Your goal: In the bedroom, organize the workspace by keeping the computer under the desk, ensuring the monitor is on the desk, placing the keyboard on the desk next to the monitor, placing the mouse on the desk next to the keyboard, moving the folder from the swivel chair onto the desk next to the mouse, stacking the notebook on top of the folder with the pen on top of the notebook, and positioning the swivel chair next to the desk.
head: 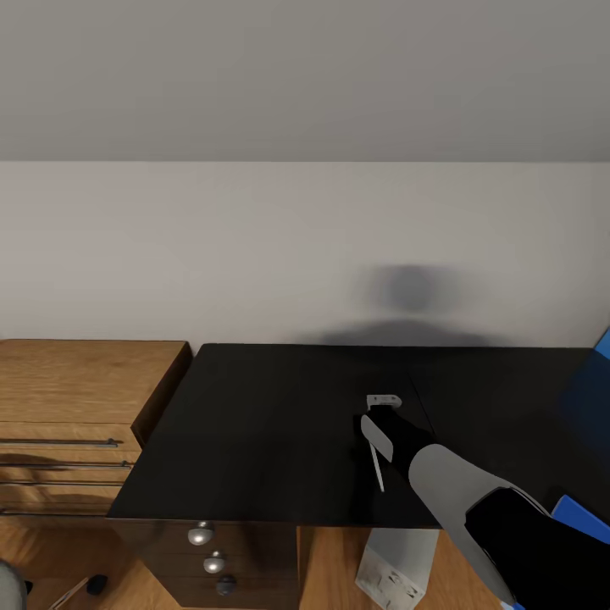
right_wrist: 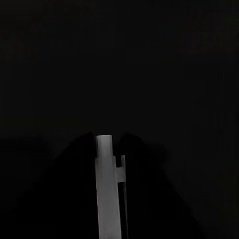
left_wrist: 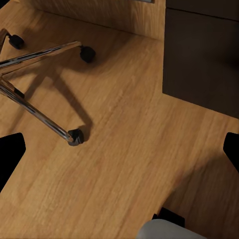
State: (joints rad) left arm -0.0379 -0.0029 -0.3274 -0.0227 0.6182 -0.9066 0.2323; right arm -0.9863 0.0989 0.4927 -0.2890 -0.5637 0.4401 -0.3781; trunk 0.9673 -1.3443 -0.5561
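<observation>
Plain pale wall behind, warm wood-plank floor (left_wrist: 124,149) below, and between them a matte black table (head: 254,424), flat-topped, with round metal knobs on the drawers under its front edge. Beside it, well off to the left of the right hand, a wooden dresser (head: 76,390) with thin bar handles.

Right hand (head: 383,424) out over the middle of the table, dark fingers closed on a slim pale grey pen (right_wrist: 108,189), straight-barrelled with a small clip on one side. Table beneath the hand bare and dull black; no monitor, keyboard, mouse or notebook visible near it. Glossy blue edge (head: 585,517), probably the folder, just right of the forearm, partly cut off. Under the table, below the hand, a light grey box (head: 394,568), likely the computer.

Left hand (left_wrist: 119,149) hanging low over the floor, fingers spread wide, empty; chrome legs and black casters of the swivel chair (left_wrist: 45,94) close by.

Judged early to middling: pen in hand but no stack visible to receive it.
</observation>
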